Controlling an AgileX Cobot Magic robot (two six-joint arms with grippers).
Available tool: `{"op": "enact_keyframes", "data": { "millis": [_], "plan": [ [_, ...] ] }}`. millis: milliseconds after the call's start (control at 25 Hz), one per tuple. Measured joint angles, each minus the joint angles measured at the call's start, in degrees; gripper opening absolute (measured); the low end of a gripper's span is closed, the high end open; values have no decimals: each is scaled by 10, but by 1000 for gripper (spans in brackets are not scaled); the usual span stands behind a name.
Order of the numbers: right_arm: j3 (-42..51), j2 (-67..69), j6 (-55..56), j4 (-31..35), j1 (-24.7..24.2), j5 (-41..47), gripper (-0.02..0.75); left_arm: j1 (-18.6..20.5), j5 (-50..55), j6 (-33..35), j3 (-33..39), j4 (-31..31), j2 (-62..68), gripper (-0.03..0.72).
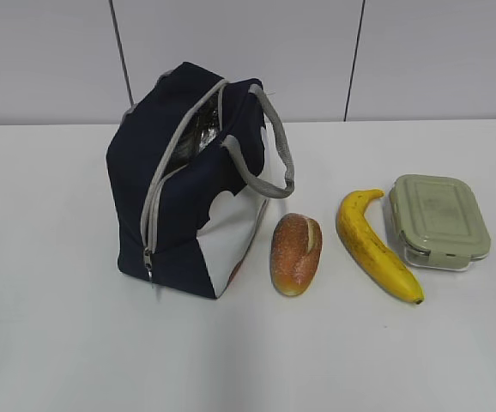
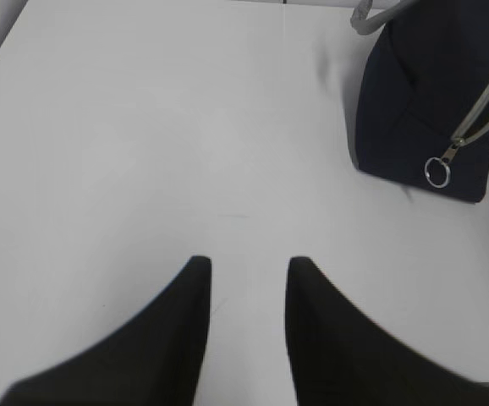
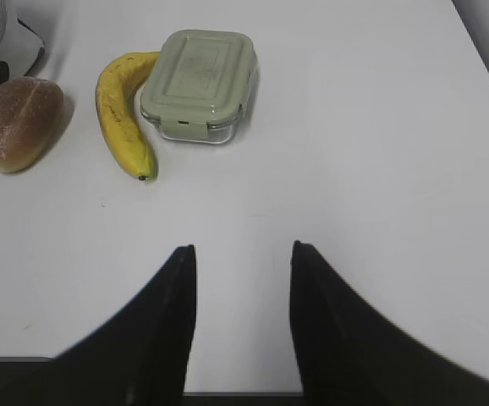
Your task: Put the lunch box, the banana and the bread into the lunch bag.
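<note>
Nothing has gone into the lunch bag (image 1: 188,184) yet; it stands left of centre in the exterior view, its zipper run down so the mouth gapes and a sliver of silver lining shows. To its right, in a row across the middle of the frame, lie the bread (image 1: 296,254), just beside the bag's white panel, then the banana (image 1: 373,244), then the lunch box (image 1: 438,220) near the right edge, its green lid clipped on; the banana's back looks to be almost against the box.

I'd judge the opening step is a first pick, most likely by the right arm since all three items sit on its side; the box wants a square grasp across its short sides, taken clear of the banana so the fruit isn't nudged, and the bag's mouth may need the left arm to hold it wide.

The right gripper (image 3: 240,254), low in its wrist view, stands part open over bare table, gripping nothing; the left gripper (image 2: 249,266) likewise, part open and empty, the bag's ring pull (image 2: 436,172) well off at upper right.
</note>
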Motion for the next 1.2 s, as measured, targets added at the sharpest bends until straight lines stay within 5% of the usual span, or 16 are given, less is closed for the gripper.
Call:
{"op": "enact_keyframes", "data": {
  "millis": [840, 1200],
  "plan": [
    [0, 0, 0, 0, 0, 0, 279, 0, -1, 0, -5, 7, 28, 235],
    [0, 0, 0, 0, 0, 0, 278, 0, -23, 0, -140, 7, 270, 236]
  ]
}}
